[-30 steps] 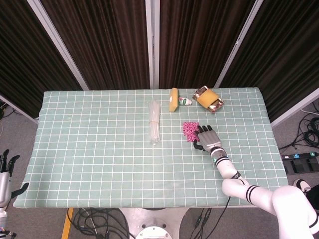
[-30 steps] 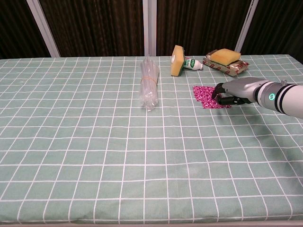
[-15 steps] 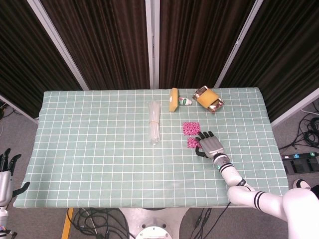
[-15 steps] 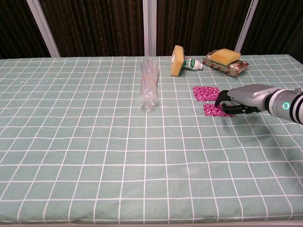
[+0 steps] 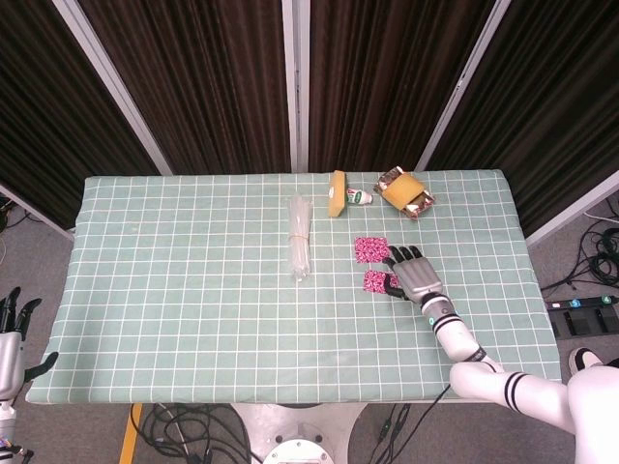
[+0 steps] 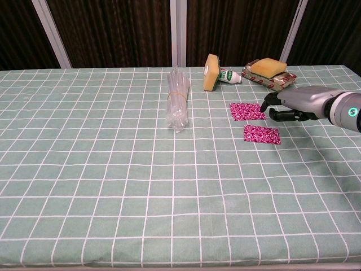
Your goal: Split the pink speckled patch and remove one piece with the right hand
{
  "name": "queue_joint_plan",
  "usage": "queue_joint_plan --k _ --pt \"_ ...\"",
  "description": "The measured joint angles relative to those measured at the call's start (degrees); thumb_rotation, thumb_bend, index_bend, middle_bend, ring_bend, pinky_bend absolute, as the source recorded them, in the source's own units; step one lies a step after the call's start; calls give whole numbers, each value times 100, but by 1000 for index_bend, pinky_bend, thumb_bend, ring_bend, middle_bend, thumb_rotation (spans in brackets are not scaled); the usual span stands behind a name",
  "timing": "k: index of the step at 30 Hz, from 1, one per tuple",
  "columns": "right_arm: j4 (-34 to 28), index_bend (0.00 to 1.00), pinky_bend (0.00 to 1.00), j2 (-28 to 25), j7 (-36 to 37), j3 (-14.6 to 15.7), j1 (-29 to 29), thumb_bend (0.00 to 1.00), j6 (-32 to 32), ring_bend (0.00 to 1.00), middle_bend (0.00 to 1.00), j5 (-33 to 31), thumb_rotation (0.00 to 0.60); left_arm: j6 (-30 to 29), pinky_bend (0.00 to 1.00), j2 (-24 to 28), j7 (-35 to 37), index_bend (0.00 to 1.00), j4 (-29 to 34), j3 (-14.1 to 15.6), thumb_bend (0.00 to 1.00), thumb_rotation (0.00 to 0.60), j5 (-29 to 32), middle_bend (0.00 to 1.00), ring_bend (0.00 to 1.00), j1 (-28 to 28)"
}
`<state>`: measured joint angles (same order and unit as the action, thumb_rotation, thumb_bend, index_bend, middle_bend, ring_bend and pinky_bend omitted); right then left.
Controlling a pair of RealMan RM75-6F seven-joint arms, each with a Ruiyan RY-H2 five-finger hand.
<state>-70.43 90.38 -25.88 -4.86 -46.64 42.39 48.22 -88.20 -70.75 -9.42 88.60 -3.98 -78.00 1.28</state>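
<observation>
Your surface (image 6: 84, 169) is covered in matt green checked cloth. Just right of the clear, glossy plastic bundle (image 6: 177, 104) sits a rough yellow sponge (image 6: 211, 72). Right robot hand (image 6: 287, 107) looks smooth grey metal, slightly shiny.

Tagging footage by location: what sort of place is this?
Probably a robotics lab: a table with a green checked cloth against dark curtains, and cables on the floor.
</observation>
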Motion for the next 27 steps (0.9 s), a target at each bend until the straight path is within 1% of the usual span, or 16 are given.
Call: queue_joint_plan --k 9,13,19,27 --pt "1148 171 0 782 -5 -211 -416 642 -470 0 0 -220 0 -17 127 18 2 219 11 25 204 600 55 88 92 63" --pt "1514 173 0 1057 20 -266 -537 641 -634 0 0 -259 0 -10 127 22 3 219 15 29 204 600 57 88 92 67" --pt "1783 173 0 1247 48 -276 -598 641 -751 0 0 -242 0 -18 127 26 -2 219 18 26 204 600 54 88 92 74" --pt "1883 172 0 1221 8 -206 -512 639 -781 0 0 -261 0 7 127 27 -13 219 21 17 204 600 58 88 92 60"
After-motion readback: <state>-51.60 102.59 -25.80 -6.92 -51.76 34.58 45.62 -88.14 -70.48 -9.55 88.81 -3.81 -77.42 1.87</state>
